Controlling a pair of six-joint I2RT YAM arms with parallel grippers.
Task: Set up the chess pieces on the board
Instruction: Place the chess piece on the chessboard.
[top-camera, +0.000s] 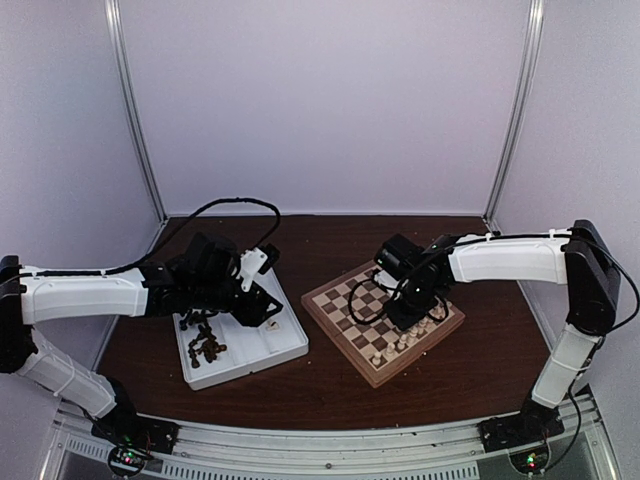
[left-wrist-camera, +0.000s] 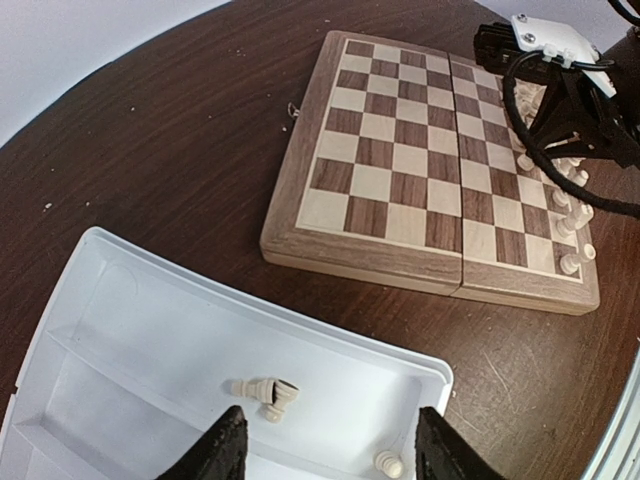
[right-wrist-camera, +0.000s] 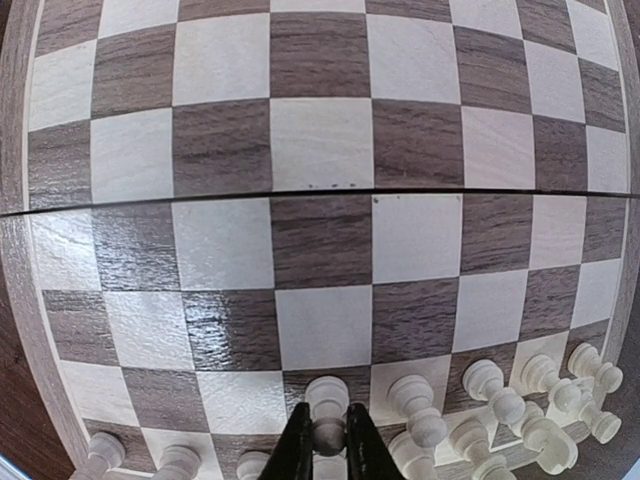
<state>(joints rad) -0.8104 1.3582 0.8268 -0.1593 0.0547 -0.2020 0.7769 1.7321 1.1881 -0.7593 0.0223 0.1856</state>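
Dark table (top-camera: 330, 240) | right claw (right-wrist-camera: 328, 428) clamped on cream pawn (right-wrist-camera: 327, 393), standing on board (right-wrist-camera: 320, 140) | left claw (left-wrist-camera: 332, 450) apart over tray (left-wrist-camera: 150, 330)

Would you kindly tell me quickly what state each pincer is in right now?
Left pincer: open, holding nothing.
Right pincer: closed on a cream-white chess piece standing on the board.
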